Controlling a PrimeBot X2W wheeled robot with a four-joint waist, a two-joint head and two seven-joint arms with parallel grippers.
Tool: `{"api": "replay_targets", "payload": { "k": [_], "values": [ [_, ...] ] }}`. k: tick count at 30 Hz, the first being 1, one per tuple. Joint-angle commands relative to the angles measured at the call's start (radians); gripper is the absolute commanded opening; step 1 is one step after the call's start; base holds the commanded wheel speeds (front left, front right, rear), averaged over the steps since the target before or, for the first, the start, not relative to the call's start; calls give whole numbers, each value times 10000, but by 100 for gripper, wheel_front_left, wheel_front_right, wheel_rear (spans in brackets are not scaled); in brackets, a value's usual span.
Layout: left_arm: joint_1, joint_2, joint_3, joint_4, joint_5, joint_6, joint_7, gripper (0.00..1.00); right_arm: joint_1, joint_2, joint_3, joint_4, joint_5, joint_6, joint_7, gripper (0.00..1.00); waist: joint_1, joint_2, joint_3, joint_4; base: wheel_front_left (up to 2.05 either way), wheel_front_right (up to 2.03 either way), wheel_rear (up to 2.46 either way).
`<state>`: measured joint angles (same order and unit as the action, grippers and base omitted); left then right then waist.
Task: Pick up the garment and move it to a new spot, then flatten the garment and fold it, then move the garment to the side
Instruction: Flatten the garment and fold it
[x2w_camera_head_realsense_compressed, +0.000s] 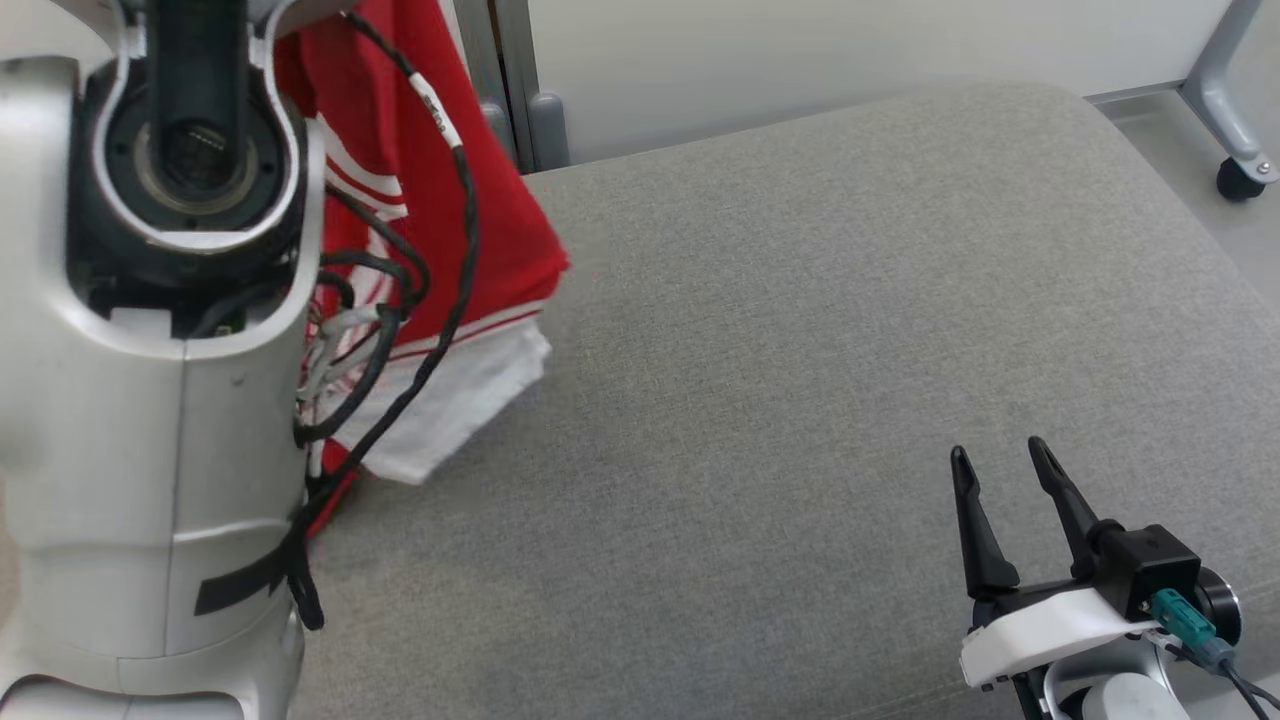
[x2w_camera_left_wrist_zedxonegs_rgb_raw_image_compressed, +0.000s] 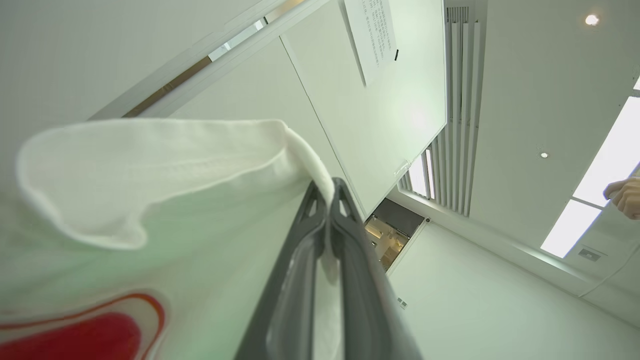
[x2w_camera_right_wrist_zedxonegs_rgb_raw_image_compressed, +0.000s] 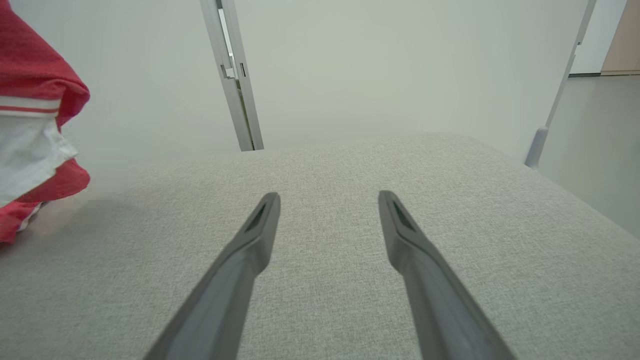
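While the left gripper (x2w_camera_left_wrist_zedxonegs_rgb_raw_image_compressed: 330, 192) is pinched together on a white hem of the red-and-white fabric garment (x2w_camera_head_realsense_compressed: 510, 240), step one is in hand: pick-up and carry. Garment hangs off the raised left arm at the left end of the grey woven cushion surface (x2w_camera_head_realsense_compressed: 800, 350); can't tell if its low end touches. Right gripper (x2w_camera_head_realsense_compressed: 1000, 452) has fingers apart, empty, at the right front. Next move, I reckon: carry to open cushion, lower, release without bunching.

One garment (x2w_camera_head_realsense_compressed: 510, 240), two left fingers (x2w_camera_left_wrist_zedxonegs_rgb_raw_image_compressed: 297, 260), two right fingers (x2w_camera_right_wrist_zedxonegs_rgb_raw_image_compressed: 250, 250), perhaps one hand (x2w_camera_left_wrist_zedxonegs_rgb_raw_image_compressed: 625, 197).
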<state>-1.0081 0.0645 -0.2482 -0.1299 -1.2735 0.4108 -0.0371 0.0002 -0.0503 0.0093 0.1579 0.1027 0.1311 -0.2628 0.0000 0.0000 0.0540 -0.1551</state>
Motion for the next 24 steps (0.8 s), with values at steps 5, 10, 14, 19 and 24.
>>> {"api": "replay_targets", "payload": {
  "k": [5,10,14,19,24],
  "values": [
    [-196,293,253,-948,-785,488,987,0,150,-8,-133,24,55,-5,-37,100,0,0,-43,124,0,0,0],
    [174,611,540,-1805,-1304,1099,1697,0,158,-8,-167,29,-21,-7,-37,100,0,0,-120,324,0,0,0],
    [678,702,768,-2487,-1734,1653,2116,0,180,-8,-176,-21,-73,-5,-37,100,0,0,-165,472,0,0,0],
    [1349,502,820,-3332,-2232,2197,2403,0,71,-10,-86,-66,-142,-5,-37,100,0,0,-52,598,0,0,0],
    [1777,270,482,-3309,-2454,2323,2448,0,-275,-8,96,-43,-131,-5,-37,100,0,0,245,469,0,0,0]
  ]
}}
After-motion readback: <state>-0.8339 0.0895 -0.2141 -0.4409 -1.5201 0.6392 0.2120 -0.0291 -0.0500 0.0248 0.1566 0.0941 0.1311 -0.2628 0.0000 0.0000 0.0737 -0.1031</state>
